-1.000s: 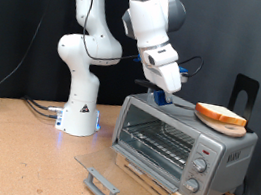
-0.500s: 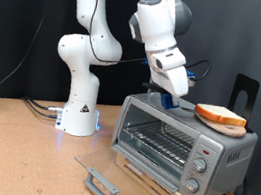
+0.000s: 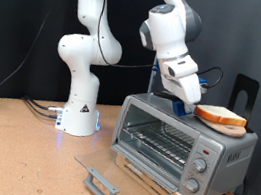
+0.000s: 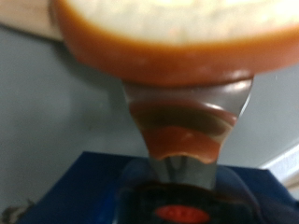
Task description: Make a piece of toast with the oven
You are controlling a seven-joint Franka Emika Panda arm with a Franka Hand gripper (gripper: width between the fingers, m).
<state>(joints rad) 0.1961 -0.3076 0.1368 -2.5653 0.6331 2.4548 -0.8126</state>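
The piece of toast (image 3: 220,117) lies flat on top of the silver oven (image 3: 218,146), towards the exterior view's right. The oven's glass door (image 3: 118,167) hangs fully open, its grey handle (image 3: 102,185) down by the table, and the wire rack (image 3: 160,139) inside is bare. My gripper (image 3: 190,109), with blue fingers, is just above the oven top, right at the toast's left edge. In the wrist view the toast's orange-brown crust (image 4: 168,51) fills the top, very close, with a shiny metal spatula blade just under its edge. The spatula's handle is held between the fingers.
The oven stands on a wooden base (image 3: 169,193) on the brown table. Knobs (image 3: 197,166) run down its right panel. A black upright stand (image 3: 244,92) is behind the oven. The arm's white base (image 3: 80,109) and cables (image 3: 37,108) are at the left.
The gripper has moved right and slightly down along the oven top, from the oven's left part up to the toast's left edge. Toast and oven have not moved.
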